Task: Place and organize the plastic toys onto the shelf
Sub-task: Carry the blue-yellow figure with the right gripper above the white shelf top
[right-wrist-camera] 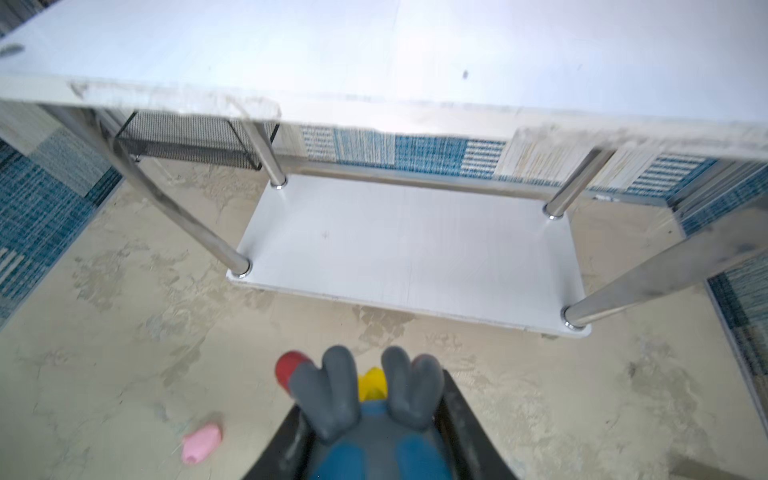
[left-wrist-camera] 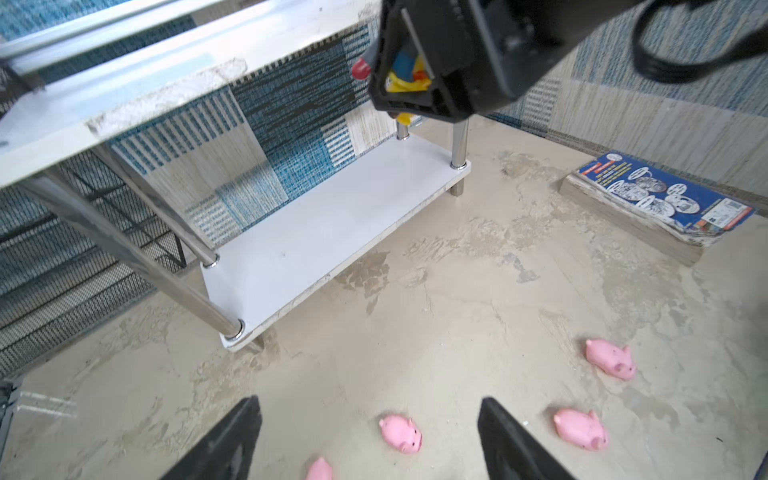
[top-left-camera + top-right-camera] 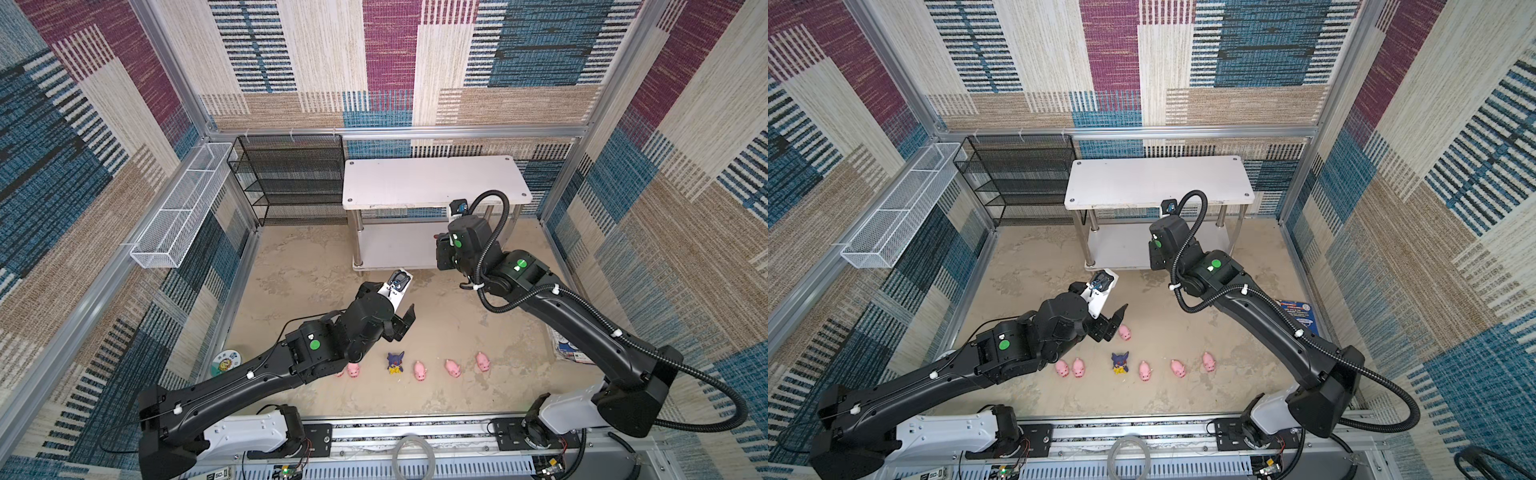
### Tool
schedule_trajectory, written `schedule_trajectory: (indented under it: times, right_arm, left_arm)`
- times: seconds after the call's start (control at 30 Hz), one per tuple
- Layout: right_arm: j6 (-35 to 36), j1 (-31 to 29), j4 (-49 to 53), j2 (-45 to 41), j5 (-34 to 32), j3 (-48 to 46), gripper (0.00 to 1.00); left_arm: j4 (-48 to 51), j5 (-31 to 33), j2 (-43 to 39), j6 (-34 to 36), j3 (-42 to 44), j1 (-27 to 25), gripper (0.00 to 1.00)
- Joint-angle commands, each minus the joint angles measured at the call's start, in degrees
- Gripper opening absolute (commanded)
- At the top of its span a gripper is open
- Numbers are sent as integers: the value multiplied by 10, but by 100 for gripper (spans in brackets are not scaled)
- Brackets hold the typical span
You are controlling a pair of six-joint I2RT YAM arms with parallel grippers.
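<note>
**A:** What does the right gripper (image 3: pixel 441 249) have?

**B:** Its jaws are clamped on a hooded figurine (image 1: pixel 374 440). The grey ears stick out ahead of the fingers, and the blue and yellow body sits between them. The gripper hangs off the surface, just in front of the shelf (image 3: pixel 436 178) and near its middle.

**A:** Where does the shelf stand?

**B:** Against the back edge of the surface, just right of the black mesh rack (image 3: pixel 291 178). It has two white tiers on chrome legs.

**A:** And the left gripper (image 3: pixel 1111 324)?

**B:** It is spread wide and holds nothing. It hovers over the middle of the surface, nearer the front edge. A lone pig (image 3: pixel 1124 332) lies just beside its fingers.

**A:** Where are the other toys?

**B:** They are lined up along the front edge. Five pink pigs (image 3: pixel 1177 368) lie in a row with a second figurine (image 3: pixel 1120 362) standing between them, two pigs to its left and three to its right. The left arm covers part of that row in a top view.

**A:** Anything else down there?

**B:** A green-lidded jar (image 3: pixel 224 363) sits by the left edge. A blue booklet (image 2: pixel 665 199) lies by the right edge, well apart from the toys.
</note>
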State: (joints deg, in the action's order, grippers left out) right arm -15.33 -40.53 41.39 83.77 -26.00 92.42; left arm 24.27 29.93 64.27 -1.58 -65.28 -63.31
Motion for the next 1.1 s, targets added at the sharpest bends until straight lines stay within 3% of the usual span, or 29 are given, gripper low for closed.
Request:
schedule_trajectory:
  times: [0.0, 0.23, 0.53, 1.07]
  right_arm:
    - [50, 17, -4, 29, 1, 61, 36]
    - [99, 82, 24, 140, 42, 244, 37]
    - [131, 155, 138, 342, 97, 578, 37]
    - [133, 250, 116, 341, 161, 534, 37]
  left_arm:
    - [3, -6, 16, 40, -30, 5, 87]
    - [-3, -38, 64, 44, -94, 39, 89]
    - [73, -105, 148, 14, -233, 104, 89]
    - [95, -135, 180, -2, -253, 136, 89]
